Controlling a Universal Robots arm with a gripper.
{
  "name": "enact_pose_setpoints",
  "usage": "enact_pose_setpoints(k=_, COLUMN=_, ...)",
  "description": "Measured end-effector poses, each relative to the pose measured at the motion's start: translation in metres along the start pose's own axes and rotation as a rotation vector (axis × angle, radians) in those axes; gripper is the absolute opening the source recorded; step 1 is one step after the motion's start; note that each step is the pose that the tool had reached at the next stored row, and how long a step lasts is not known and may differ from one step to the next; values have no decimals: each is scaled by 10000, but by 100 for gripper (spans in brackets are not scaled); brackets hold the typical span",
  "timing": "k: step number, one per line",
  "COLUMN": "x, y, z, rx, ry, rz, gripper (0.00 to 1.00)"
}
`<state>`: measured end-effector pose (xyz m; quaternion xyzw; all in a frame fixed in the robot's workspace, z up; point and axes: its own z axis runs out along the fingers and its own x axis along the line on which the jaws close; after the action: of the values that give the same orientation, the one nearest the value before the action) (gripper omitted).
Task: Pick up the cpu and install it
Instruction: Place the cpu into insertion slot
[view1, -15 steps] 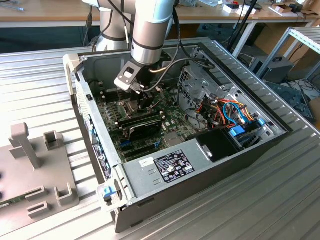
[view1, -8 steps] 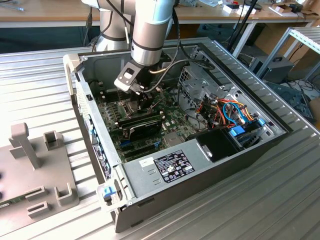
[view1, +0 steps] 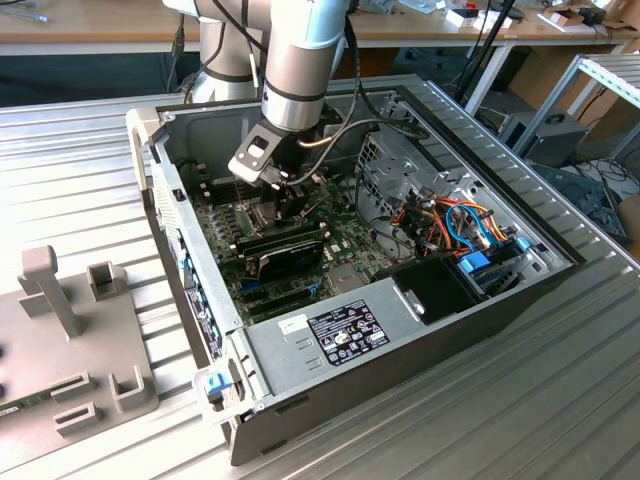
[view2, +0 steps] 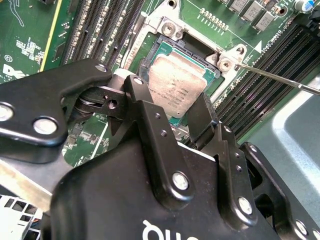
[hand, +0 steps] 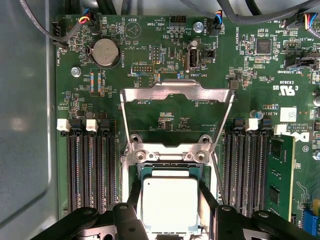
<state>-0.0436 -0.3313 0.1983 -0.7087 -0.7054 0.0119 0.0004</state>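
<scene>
Second wrist view: the gripper (view2: 170, 95) pinches the cpu (view2: 177, 82) right over the open socket (view2: 165, 49).

Standing by the bench, I see in the exterior view the arm (view1: 300, 70) come down from the upper middle of the frame into the computer case (view1: 420, 335). In the first wrist view its two black fingers (hand: 136, 192) press on opposite edges of the cpu, so the chip lies flat between them. Just beyond it the hinged metal frame (hand: 177, 92) stands swung open on the motherboard (hand: 165, 120), with memory slots (hand: 90, 170) flanking it. I judge this the placing step: pick-up done, chip not yet released. Whether it already rests in the socket I cannot tell. The next move calls for keeping it square and level, with no sideways drag.
</scene>
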Motion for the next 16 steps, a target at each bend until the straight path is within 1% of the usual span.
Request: enact_pose_setpoints(k=16, x=0, y=0, z=14, rx=1, ry=-1, rz=0, gripper=55)
